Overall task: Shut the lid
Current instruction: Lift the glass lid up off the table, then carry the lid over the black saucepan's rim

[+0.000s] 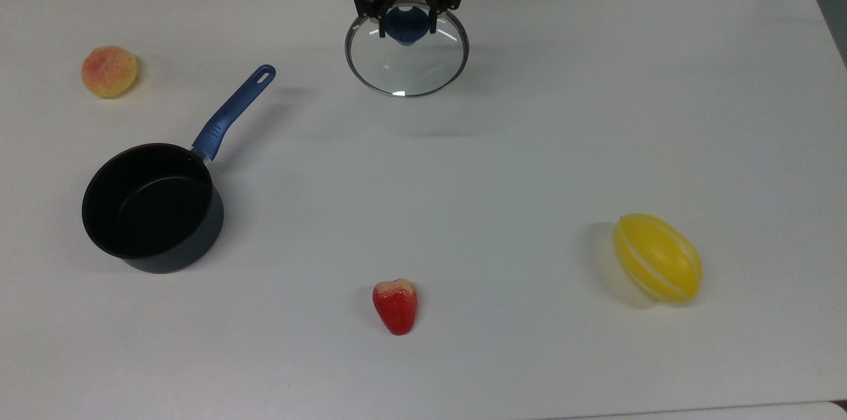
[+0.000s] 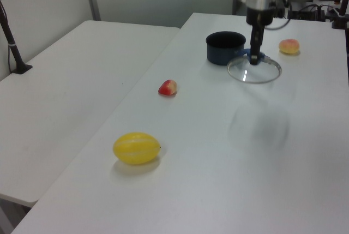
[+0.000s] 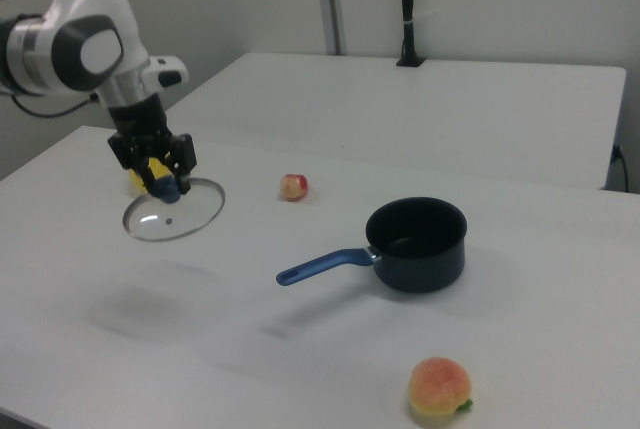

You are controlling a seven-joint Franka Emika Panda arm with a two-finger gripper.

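The clear glass lid [image 1: 407, 61] [image 2: 254, 71] [image 3: 173, 213] with a blue knob hangs level in the air, well above the white table, casting a faint shadow below. My gripper [image 1: 407, 18] [image 2: 254, 57] [image 3: 164, 186] is shut on the knob from above. The dark saucepan [image 1: 152, 208] [image 2: 225, 47] [image 3: 417, 244] with a blue handle stands open and empty at the top view's left, far from the lid.
A peach [image 1: 109, 71] [image 3: 439, 389] lies at the top view's far left. A red fruit [image 1: 396, 305] [image 2: 168, 88] sits near the front middle. A yellow melon [image 1: 657, 266] [image 2: 136, 148] lies at the top view's right.
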